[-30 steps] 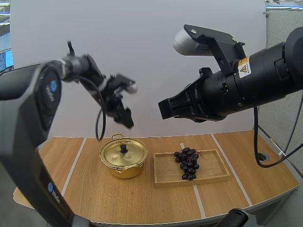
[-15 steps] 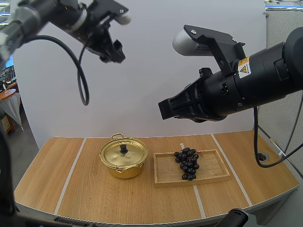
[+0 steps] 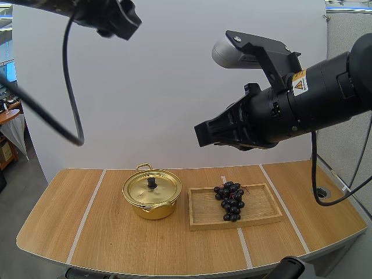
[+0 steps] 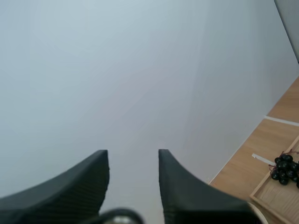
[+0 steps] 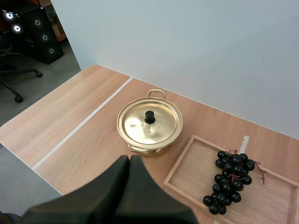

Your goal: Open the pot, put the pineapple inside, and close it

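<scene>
A gold pot point(image 3: 151, 194) stands on the table with its lid on, a black knob on top. To its right a bunch of dark grapes point(image 3: 230, 201) lies in a wooden tray point(image 3: 203, 210). My left gripper point(image 3: 122, 17) is high above the table's left half, far from the pot. Its fingers stand apart, open on nothing point(image 4: 133, 154), with the grapes point(image 4: 285, 168) far below. My right gripper point(image 3: 200, 133) hovers high over the tray. It is shut, its fingers one dark wedge point(image 5: 130, 158) above the pot point(image 5: 149, 125) and the grapes point(image 5: 231, 179).
The wooden table point(image 3: 87, 232) has bare room left of the pot and along its front. Pale stripes cross its top. The tray point(image 5: 196, 163) lies close beside the pot.
My left arm has swung up and to the left, from just above the pot to the top of the high view. The right arm, pot and grapes have not moved.
</scene>
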### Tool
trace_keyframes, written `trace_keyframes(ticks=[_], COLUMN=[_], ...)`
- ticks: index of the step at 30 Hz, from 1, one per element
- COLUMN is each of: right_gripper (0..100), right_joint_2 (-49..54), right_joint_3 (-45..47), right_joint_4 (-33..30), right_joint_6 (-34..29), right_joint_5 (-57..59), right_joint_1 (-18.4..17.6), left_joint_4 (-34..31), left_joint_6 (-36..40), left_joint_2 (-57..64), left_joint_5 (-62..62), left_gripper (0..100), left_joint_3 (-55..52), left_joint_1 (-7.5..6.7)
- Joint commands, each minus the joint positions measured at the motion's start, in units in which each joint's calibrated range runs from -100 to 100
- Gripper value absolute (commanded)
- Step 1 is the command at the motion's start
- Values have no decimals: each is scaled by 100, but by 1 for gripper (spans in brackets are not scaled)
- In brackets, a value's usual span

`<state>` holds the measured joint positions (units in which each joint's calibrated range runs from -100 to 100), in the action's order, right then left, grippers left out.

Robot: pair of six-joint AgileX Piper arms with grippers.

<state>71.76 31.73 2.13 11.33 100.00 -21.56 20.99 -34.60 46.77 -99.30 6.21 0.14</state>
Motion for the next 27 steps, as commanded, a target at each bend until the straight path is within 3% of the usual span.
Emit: trace_keyframes(ticks=[1,10,14,18,23,27], right_gripper=[0,0,0,0,0,0], right_joint_2=[68,79,154,178,178,178], right_joint_3=[14,14,2,2,2,2], right_joint_4=[-28,402,-96,-562,-1451,-2131], right_joint_6=[-4,-4,-108,-529,-1368,-1833], right_joint_5=[0,0,-315,-659,-1153,-1434], right_joint_1=[1,44,354,614,899,1095], left_joint_4=[1,122,107,41,-403,-1303], left_joint_6=[573,950,1029,1408,2336,3656], left_joint_2=[604,1517,2098,2575,3042,3419], left_joint_5=[-70,-70,-28,1163,2754,4111], left_gripper=[0,0,0,0,0,0], left_joint_3=[36,-762,-1481,-2233,-3190,-3991], left_joint_1=[-10,-10,-10,-10,-10,-10])
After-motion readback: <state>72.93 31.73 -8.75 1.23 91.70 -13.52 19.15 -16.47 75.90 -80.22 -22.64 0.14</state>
